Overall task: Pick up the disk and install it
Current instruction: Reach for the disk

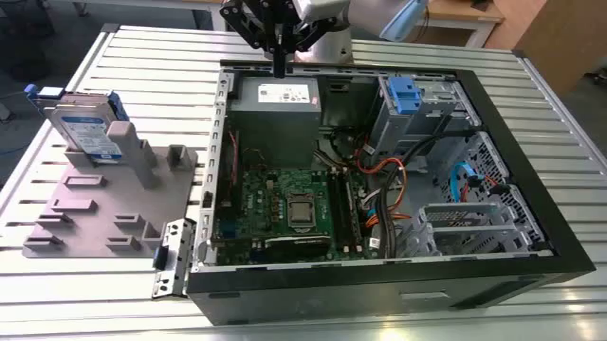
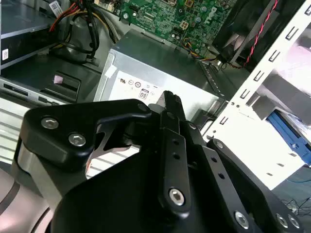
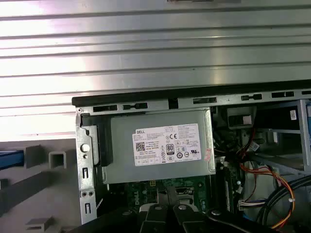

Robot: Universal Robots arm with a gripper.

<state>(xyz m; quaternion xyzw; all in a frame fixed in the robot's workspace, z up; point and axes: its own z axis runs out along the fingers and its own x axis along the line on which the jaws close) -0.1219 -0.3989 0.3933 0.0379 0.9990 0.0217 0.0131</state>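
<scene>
In the exterior view my gripper (image 1: pixel 280 69) hangs at the top middle of the frame, over the far rim of the open computer case (image 1: pixel 379 295). Its black fingers (image 1: pixel 280 61) are pressed together into one thin point, with nothing between them. Just below sits the grey metal power-supply box (image 1: pixel 284 96), which carries a white sticker (image 1: pixel 287 91) of small dark print. The disk (image 1: pixel 85 133) stands on edge at the upper left of the frame, well apart from me. It is silver-grey metal with a white-and-blue label and blue plastic along its edges. It is slotted in a matte grey plastic rack (image 1: pixel 95 213), which lies beside the case on the ribbed aluminium table (image 1: pixel 142 53). The case is open on top. A green circuit board (image 1: pixel 284 202) lies flat at lower middle, a blue latch (image 1: pixel 402 96) sits at upper right, and orange and black cables (image 1: pixel 389 177) run between them.

In the second wrist view my black jointed links, dotted with silver screws, close to a single tip over the box's sticker. A white punched sheet-metal wall (image 2: pixel 252 107) runs beside the box.

In the first wrist view the box faces me squarely, its sticker showing fine print and round marks. The case's black rim runs between the box and the table's ribs. Yellow, orange and red wires (image 3: pixel 272 182) curl beside the box.
</scene>
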